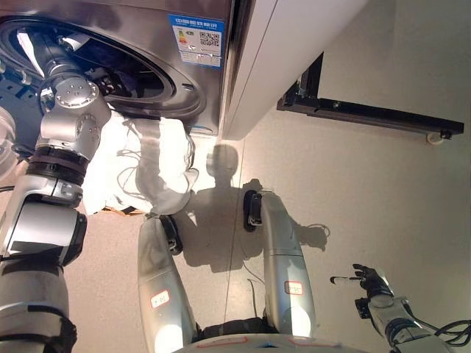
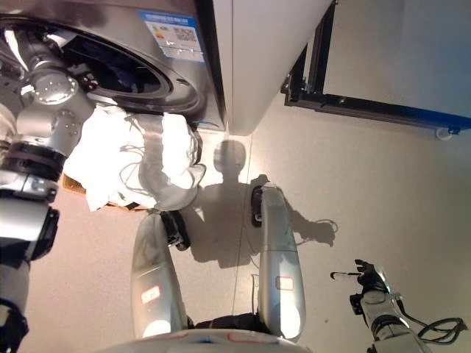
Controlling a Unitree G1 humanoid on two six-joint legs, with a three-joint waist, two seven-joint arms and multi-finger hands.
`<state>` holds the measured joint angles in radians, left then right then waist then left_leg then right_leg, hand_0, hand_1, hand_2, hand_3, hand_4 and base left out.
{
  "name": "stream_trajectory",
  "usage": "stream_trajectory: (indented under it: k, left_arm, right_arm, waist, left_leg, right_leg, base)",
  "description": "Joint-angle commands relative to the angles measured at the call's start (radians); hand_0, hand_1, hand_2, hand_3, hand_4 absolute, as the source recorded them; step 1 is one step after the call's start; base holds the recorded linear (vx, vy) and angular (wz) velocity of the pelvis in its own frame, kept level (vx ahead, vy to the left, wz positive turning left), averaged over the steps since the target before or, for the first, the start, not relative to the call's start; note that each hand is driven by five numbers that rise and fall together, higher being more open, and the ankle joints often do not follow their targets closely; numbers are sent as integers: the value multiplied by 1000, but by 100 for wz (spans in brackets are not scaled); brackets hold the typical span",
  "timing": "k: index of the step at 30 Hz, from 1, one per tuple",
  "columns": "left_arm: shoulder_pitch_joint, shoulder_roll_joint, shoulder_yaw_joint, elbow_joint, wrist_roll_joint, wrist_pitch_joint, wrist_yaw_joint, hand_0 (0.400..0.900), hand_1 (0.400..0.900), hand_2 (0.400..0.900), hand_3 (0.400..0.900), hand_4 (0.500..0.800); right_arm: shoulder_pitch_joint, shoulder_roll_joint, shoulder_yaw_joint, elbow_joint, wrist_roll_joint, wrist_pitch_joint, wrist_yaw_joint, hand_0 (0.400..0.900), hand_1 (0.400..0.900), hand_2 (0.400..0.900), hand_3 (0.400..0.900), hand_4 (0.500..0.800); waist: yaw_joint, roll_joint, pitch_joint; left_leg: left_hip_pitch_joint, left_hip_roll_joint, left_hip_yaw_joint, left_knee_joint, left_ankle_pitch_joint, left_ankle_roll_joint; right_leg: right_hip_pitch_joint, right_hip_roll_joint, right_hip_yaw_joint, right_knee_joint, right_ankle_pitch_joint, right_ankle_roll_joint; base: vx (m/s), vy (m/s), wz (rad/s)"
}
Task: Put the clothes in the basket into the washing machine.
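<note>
Robot's left arm reaches into the open washing machine while white clothes sit heaped in a basket below it.

The left arm rises along the left side and enters the dark drum opening at far left; its hand is hidden inside, so I cannot tell how its fingers stand. A pile of white clothes lies just near of the machine's front, covering the basket, of which only a brown edge shows. The right hand hangs at near right over the pale floor, fingers spread apart, holding nothing.
</note>
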<state>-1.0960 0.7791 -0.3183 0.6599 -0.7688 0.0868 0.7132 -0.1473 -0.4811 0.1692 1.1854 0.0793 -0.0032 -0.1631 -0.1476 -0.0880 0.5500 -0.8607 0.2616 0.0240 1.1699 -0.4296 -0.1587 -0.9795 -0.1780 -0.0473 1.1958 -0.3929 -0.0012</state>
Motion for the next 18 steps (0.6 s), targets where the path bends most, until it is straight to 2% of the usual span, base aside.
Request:
stream_trajectory:
  k: [1,13,15,18]
  left_arm:
    - [-89,92,-64,8,11,-61,4,900,900,900,900,800]
    - [-110,108,-81,62,-42,-54,-25,900,900,900,900,800]
    - [-102,108,-85,86,-53,-44,-42,900,900,900,900,800]
    - [-69,103,-86,138,-58,-19,-109,900,900,900,900,800]
  right_arm:
    - [158,-89,-4,60,40,19,-13,900,900,900,900,800]
    - [150,-88,31,22,66,19,-29,900,900,900,900,800]
    - [146,-89,35,21,68,15,-28,900,900,900,900,800]
    - [138,-87,44,8,72,15,-20,900,900,900,900,800]
  waist:
    - [-39,30,-152]
    - [-38,36,-161]
    - [-37,37,-163]
    - [-33,39,-167]
  left_leg:
    - [-72,7,-23,-18,12,115]
    - [-83,12,-17,-35,24,116]
    - [-81,13,-15,-42,28,115]
    - [-65,13,-9,-66,37,113]
  right_leg:
    - [44,-47,59,-132,74,73]
    - [39,-49,54,-146,76,63]
    - [41,-50,52,-149,76,62]
    - [56,-53,48,-166,81,60]
  base:
    - [-63,-9,1]
    - [-43,-16,2]
    - [-45,-12,1]
    - [-39,-25,2]
